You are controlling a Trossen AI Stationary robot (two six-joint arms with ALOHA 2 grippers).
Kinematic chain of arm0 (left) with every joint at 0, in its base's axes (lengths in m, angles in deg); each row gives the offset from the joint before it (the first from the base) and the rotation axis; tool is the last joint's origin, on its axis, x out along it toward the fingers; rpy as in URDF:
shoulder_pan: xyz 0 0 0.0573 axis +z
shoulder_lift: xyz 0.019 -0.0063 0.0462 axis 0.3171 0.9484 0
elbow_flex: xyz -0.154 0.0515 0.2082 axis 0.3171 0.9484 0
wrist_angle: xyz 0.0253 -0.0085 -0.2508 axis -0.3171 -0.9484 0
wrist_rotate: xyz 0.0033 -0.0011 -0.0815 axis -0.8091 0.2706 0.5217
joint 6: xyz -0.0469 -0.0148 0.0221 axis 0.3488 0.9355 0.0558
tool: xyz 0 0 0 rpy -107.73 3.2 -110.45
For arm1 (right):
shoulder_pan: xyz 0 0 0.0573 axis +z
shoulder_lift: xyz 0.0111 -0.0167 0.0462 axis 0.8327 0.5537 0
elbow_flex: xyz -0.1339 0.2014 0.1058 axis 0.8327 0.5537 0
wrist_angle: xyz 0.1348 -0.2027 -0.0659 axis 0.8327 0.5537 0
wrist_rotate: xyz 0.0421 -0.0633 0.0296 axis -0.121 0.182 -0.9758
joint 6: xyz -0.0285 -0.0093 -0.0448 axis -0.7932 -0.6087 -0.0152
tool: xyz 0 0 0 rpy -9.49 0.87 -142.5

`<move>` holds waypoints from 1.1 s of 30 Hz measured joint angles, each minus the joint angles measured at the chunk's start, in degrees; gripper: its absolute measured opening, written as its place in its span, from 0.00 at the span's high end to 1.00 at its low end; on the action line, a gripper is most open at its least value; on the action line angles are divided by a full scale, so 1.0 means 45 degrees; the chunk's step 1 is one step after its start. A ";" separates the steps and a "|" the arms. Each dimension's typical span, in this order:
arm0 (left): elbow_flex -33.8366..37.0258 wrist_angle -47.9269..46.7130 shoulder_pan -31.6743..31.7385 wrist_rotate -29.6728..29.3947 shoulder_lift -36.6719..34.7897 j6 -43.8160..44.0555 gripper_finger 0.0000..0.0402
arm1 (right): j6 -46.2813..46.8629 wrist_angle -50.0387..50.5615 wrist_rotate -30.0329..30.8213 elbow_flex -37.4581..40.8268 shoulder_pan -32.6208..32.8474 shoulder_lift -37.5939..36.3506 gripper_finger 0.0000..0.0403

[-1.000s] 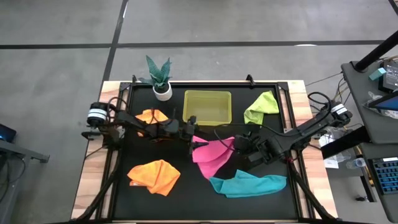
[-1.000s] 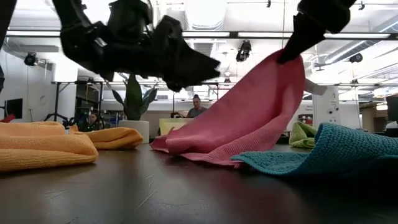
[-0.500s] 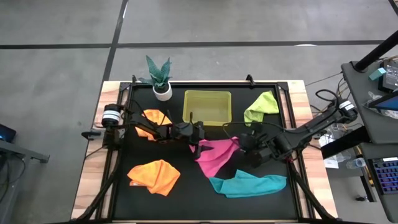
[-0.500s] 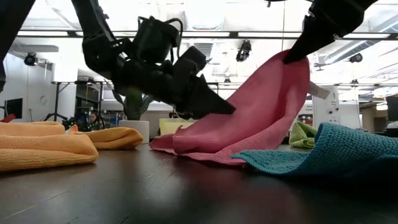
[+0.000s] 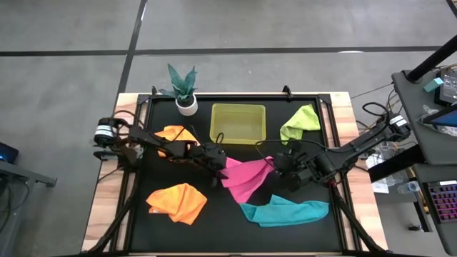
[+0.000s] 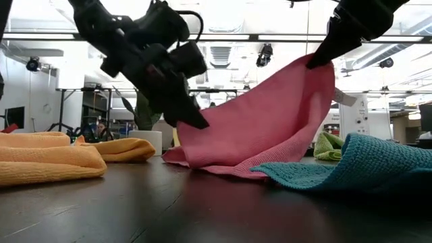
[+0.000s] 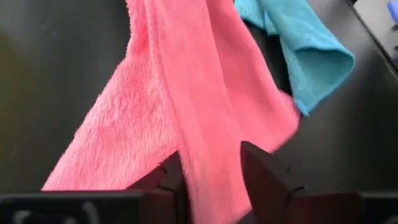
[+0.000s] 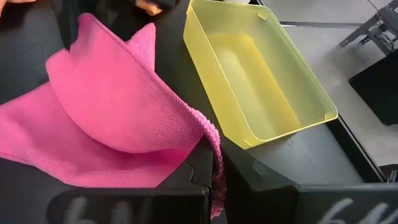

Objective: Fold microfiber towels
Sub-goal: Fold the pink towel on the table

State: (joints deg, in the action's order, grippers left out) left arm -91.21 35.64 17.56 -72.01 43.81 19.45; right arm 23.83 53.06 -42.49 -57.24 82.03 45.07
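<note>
The pink towel sits mid-table, held up at one corner, with its lower fold on the black mat. My left gripper is open around its left side, and my right gripper is shut on its raised right corner. One orange towel lies crumpled at the near left and another at the far left. The teal towel lies near the front, beside the pink one. The lime green towel lies at the far right. My left gripper has the pink towel's left edge between its two open fingers, which slant down from the table's left. That edge is raised off the mat, and the cloth sags below it. My right gripper pinches the towel's right corner by its hemmed edge, between its two fingers. The corner is held high, and the cloth slopes down from it to the mat, fairly taut.
The translucent yellow-green bin stands at the far middle, just behind the pink towel. A small potted plant stands at the far left. A black frame rail borders the mat. People show in the room beyond the table.
My left gripper has come down from above the towel's left side, tipped its fingers downward and put them, still open, around the pink towel's left edge. That edge is now lifted off the mat. My right gripper keeps the right corner raised, almost still.
</note>
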 joint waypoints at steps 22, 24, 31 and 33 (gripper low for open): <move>-0.2115 -0.5753 -0.0225 -0.0937 -0.5572 -0.0118 1.00 | -0.2944 0.0303 -0.2943 -0.2127 0.0219 -0.0465 0.98; -0.2535 -0.6526 -0.0223 -0.0942 -0.6263 -0.0142 1.00 | -0.3566 0.0549 -0.3218 -0.2648 0.0219 -0.0613 0.98; -0.3597 -0.7509 -0.0104 -0.0952 -0.7482 -0.1120 1.00 | -0.5310 0.1387 -0.3217 -0.4481 -0.0084 -0.0880 0.98; -0.3862 -0.7620 0.0043 -0.0981 -0.7589 -0.1503 1.00 | -0.5722 0.1625 -0.3102 -0.4939 -0.0316 -0.0903 0.98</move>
State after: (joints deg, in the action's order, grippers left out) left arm -108.59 1.34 17.75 -76.43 9.66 12.68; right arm -1.91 60.37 -56.45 -79.46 80.61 41.00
